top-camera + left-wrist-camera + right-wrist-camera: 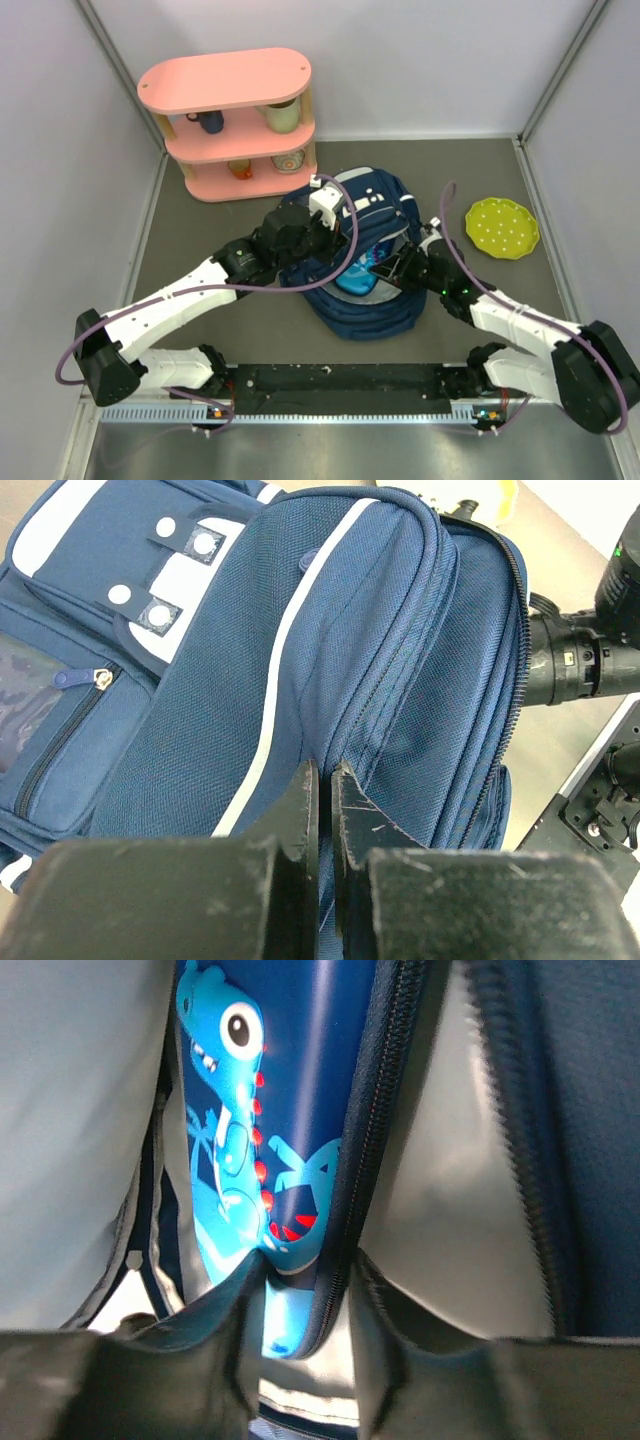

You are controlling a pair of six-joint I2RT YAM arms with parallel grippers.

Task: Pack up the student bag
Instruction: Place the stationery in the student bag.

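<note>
The student bag [372,305] lies in the middle of the table, navy with white patches and stripes [330,660]. My left gripper [332,212] is shut on a fold of its navy top fabric [325,772] and holds the main opening apart. My right gripper [388,268] is at that opening. Its fingers stand partly apart on either side of the end of a bright-blue dinosaur pencil case [240,1110] [358,283], which is standing in the bag against the pale lining [80,1140]. The pencil case and its zip fill the gap between the fingers [305,1272]; whether they press on it does not show.
A pink three-tier shelf [228,120] with cups and bowls stands at the back left. A yellow-green dotted plate [501,228] lies at the right. The right arm's black wrist [570,665] is close to the bag's right side.
</note>
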